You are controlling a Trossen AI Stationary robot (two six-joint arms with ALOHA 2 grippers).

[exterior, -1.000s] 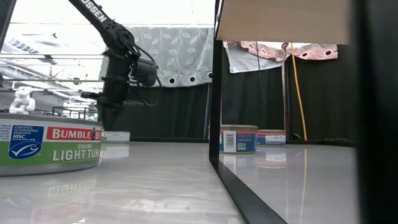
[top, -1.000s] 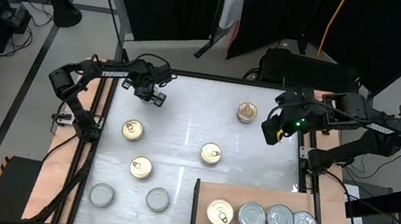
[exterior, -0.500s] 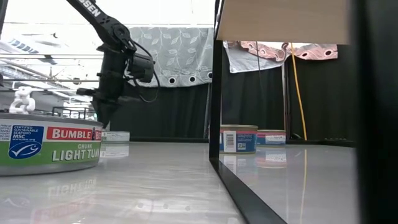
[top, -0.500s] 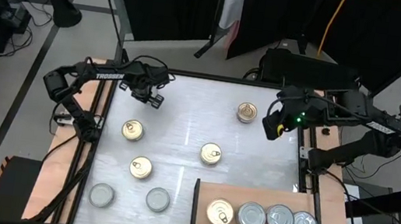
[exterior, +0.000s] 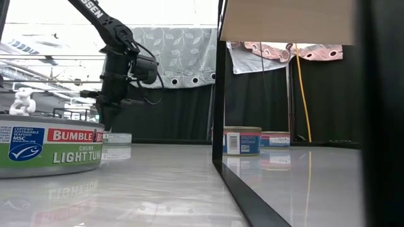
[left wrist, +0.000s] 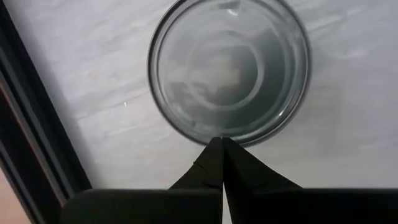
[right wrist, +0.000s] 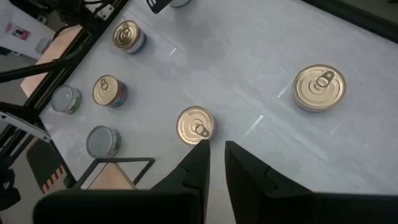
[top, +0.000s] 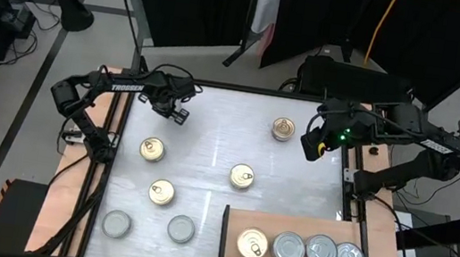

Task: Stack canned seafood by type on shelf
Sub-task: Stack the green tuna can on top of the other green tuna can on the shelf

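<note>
4 tins [top: 300,249] are lined up on the shelf [top: 381,242]. The left tool [top: 180,113] is clenched, empty, over a silver tin [left wrist: 229,68]; the right tool [top: 309,150] is seen nearly clenched, empty.

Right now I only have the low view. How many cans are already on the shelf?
Observer: Four stand in a row on the shelf: one shelved gold-top can and three silver-top cans.
Operator: What's below the left gripper?
Observer: The left gripper is shut, its tips pointing at the rim of a plain silver can.
Operator: And the right one?
Observer: The right gripper hovers beside the far gold-top can.
</note>
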